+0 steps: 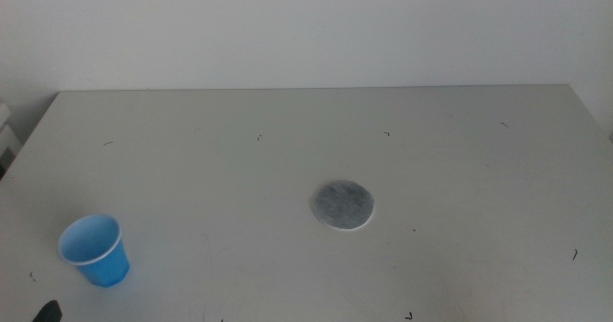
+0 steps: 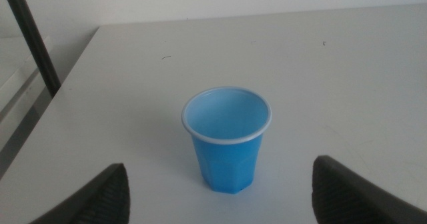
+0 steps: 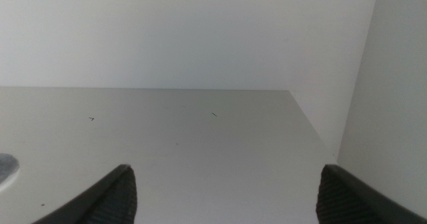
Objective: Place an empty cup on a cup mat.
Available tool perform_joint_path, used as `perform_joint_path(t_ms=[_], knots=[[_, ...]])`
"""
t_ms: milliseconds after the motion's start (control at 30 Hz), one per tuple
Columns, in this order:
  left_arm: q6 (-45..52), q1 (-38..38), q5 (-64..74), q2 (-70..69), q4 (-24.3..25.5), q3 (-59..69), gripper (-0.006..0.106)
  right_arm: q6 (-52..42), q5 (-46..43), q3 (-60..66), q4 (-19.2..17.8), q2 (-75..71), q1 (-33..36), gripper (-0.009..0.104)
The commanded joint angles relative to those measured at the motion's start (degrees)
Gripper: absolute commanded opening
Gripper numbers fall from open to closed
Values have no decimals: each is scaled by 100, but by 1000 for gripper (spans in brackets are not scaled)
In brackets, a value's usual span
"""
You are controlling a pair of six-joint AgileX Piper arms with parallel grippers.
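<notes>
Upright, empty cup point(image 1: 95, 250) at table's point(image 1: 460, 159) seven o'clock, well apart from cup mat point(image 1: 342, 206) near centre. Left gripper point(image 2: 220, 191) spread wide, facing cup; right gripper point(image 3: 223, 194) spread, empty.

A pale grey counter point(image 1: 431, 159) fills most of the middle view, its far edge running straight below a plain white wall point(image 1: 306, 25). Small dark specks and scratch marks are scattered over its surface, several near the far edge and a few along the near edge. Beyond the counter's left edge, a dark slanted pole point(image 2: 30, 37) shows in the left wrist view.
</notes>
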Motion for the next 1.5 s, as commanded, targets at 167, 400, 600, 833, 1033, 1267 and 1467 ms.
perform_joint_path(t_ms=[167,400,600,833,1033,1267,1467], knots=[[-57,-36,-458,1032,-1,-1328,105,-49,-444,-66,-52,-110,6,94],[-57,-36,-102,2635,-1,-3057,105,-49,-444,-66,-52,-110,6,94],[-207,-36,1396,3973,-1,-4946,105,-49,-444,-66,-52,-110,6,94],[-541,-42,2909,5043,-1,-6255,105,-49,-444,-66,-52,-110,6,94],[-845,-42,3597,5840,-1,-6615,105,-49,-444,-66,-52,-110,6,94],[-899,-42,3815,6446,-1,-6615,105,-49,-444,-66,-52,-110,6,94],[-899,-42,3959,6551,-85,-6615,105,-49,-444,-66,-52,-110,6,94]])
